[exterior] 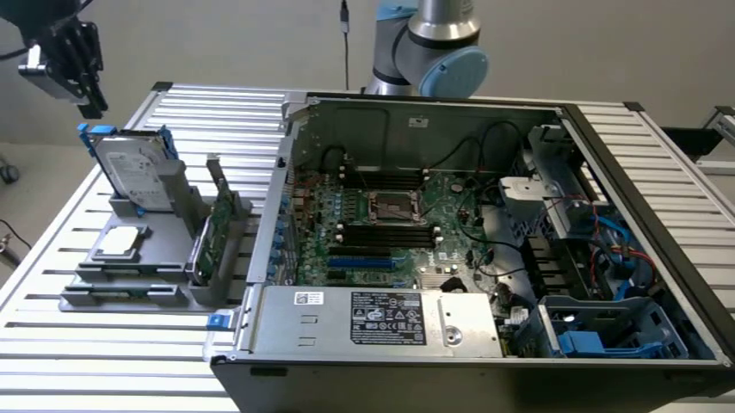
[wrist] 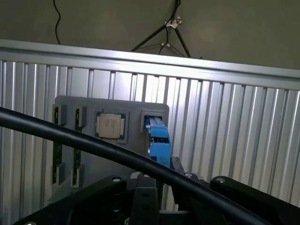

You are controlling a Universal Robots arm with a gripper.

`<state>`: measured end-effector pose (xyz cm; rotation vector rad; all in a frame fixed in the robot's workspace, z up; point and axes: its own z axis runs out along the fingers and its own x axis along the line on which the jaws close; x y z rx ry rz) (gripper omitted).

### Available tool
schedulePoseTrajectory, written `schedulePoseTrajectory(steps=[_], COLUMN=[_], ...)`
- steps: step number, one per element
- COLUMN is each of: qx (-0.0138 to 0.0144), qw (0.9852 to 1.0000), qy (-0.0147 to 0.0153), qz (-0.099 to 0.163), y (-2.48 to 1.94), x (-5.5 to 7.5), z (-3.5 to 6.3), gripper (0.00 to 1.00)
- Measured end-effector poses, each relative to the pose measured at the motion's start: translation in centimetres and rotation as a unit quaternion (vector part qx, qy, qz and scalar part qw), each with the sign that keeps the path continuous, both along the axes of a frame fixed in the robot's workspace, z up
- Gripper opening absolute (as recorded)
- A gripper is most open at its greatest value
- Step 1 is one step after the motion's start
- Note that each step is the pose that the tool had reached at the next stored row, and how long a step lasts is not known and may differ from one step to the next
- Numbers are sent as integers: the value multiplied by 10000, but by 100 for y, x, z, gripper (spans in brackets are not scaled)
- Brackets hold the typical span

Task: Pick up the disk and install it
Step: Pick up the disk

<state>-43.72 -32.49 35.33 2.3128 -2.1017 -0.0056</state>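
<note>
The disk [exterior: 132, 172] is a silver-grey hard drive with a white label in a bright blue carrier. It stands upright on edge in a slot of the grey holder [exterior: 172, 202] on the slatted table at the exterior view's left. My gripper [exterior: 86, 103] hangs in the air above the disk and a little toward the exterior view's left, apart from it and holding nothing. In the wrist view the disk [wrist: 158, 140] shows edge-on as a blue strip rising from the grey holder [wrist: 131, 105], just beyond the gripper's black body.
A small square silver chip [exterior: 120, 243] [wrist: 110, 125] lies flat on the holder, and a thin green circuit card [exterior: 213, 237] stands beside the disk. The open computer case [exterior: 483, 241] takes up the exterior view's right, with blue-trimmed bays [exterior: 597, 335]. A black cable [wrist: 93, 145] crosses the wrist view.
</note>
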Motion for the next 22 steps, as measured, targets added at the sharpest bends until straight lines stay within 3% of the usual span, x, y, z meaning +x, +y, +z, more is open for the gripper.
schedulePoseTrajectory(steps=[1, 5, 22], qx=[-2, -4, -4], qw=[10000, 10000, 9999], qy=[-5, -7, -7], qz=[10, 41, 137], y=[0, 1, 1], x=[0, -1, -33], z=[-10, -68, -377], gripper=[30, 48, 48])
